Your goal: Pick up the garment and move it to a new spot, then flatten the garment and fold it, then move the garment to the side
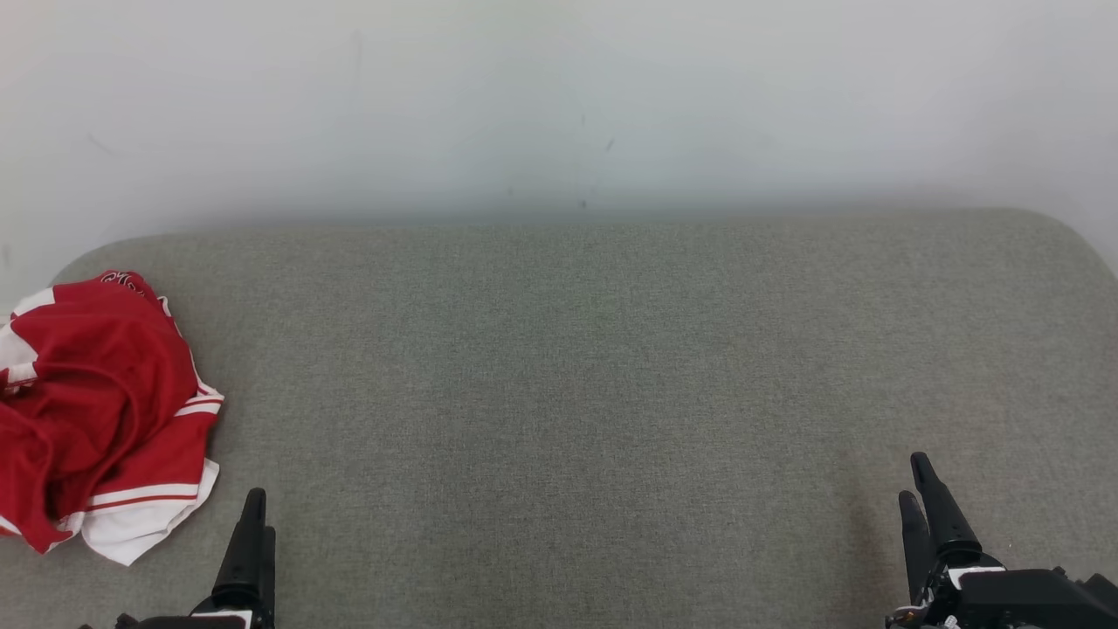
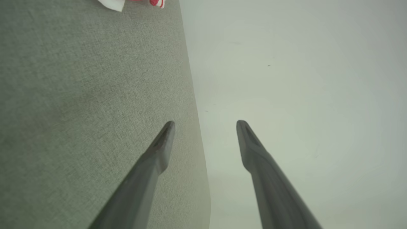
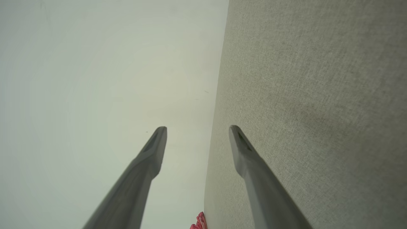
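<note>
The garment [image 1: 100, 411] is a red piece with white bands, lying crumpled in a heap at the far left of the grey fabric surface [image 1: 594, 393]. A corner of the garment [image 2: 136, 3] peeks in at the top of the left wrist view, and a red scrap of the garment [image 3: 199, 222] shows at the bottom of the right wrist view. My left gripper [image 1: 255, 515] hovers at the lower left, just right of the heap and apart from it, open and empty [image 2: 205, 125]. At the lower right my right gripper [image 1: 915, 480] is open and empty too [image 3: 197, 130].
A pale wall [image 1: 559, 105] rises behind the surface's far edge. The grey surface has rounded far corners and stretches wide between the two grippers.
</note>
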Robot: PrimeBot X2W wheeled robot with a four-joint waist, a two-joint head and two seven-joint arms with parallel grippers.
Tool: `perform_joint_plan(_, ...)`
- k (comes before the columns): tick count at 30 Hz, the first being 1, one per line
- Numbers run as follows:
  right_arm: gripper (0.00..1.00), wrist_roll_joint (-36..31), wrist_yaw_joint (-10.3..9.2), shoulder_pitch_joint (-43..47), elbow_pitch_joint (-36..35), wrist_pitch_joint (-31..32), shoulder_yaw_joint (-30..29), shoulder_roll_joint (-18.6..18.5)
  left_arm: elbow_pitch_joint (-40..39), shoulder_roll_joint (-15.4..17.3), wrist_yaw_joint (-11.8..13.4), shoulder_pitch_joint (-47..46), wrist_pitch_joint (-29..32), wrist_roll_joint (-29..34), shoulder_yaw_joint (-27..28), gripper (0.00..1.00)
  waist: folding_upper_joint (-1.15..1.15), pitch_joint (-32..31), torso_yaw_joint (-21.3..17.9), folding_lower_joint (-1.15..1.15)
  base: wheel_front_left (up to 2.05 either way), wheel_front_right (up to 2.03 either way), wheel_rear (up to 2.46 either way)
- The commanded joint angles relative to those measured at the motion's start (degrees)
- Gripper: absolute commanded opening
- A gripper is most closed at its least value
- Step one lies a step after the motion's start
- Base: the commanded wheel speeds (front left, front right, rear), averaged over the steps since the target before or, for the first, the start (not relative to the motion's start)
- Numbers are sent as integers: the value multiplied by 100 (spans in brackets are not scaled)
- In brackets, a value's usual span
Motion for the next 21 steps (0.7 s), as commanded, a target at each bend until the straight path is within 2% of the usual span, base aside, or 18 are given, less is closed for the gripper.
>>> perform_joint_plan(1,100,-183,-1,-63,-143,-64,33,-16,-151,18,-8,-74,-51,194,-14,100,0,3,-2,0,0,0,0)
perform_joint_plan(21,100,-2513,-3,11,-479,-547,381,-21,-580,24,202,-6,-538,2667,-279,100,0,43,-40,0,0,0,0)
